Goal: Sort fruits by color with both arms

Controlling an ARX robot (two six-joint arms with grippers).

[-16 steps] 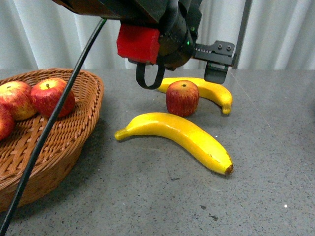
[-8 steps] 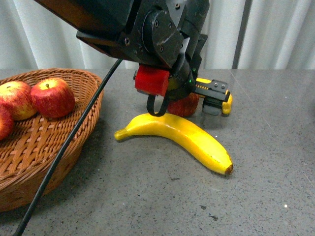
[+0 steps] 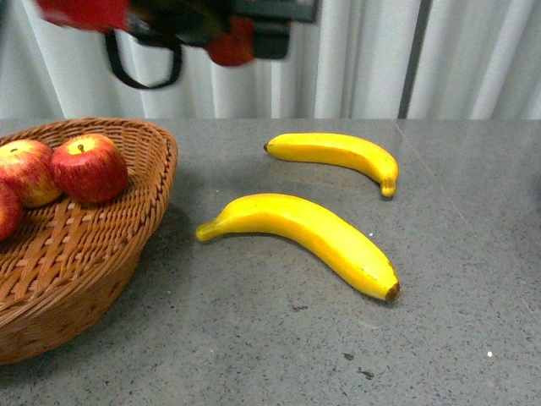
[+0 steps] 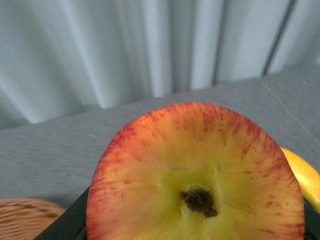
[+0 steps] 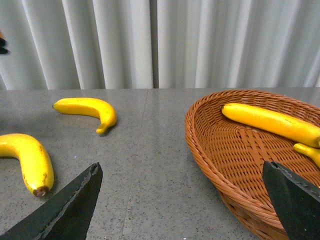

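Left gripper point(image 3: 230, 44) clenched on red apple point(image 4: 195, 175), aloft at 11 o'clock of far banana point(image 3: 338, 152). Near banana point(image 3: 313, 233) at its 6 o'clock. Right gripper point(image 5: 180, 166) spread wide beside wicker basket point(image 5: 200, 130).

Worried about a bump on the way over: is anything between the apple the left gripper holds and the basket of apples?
Nothing visible. The left gripper holds the apple high above the table; only open air lies between it and the wicker basket, whose near side is bare weave.
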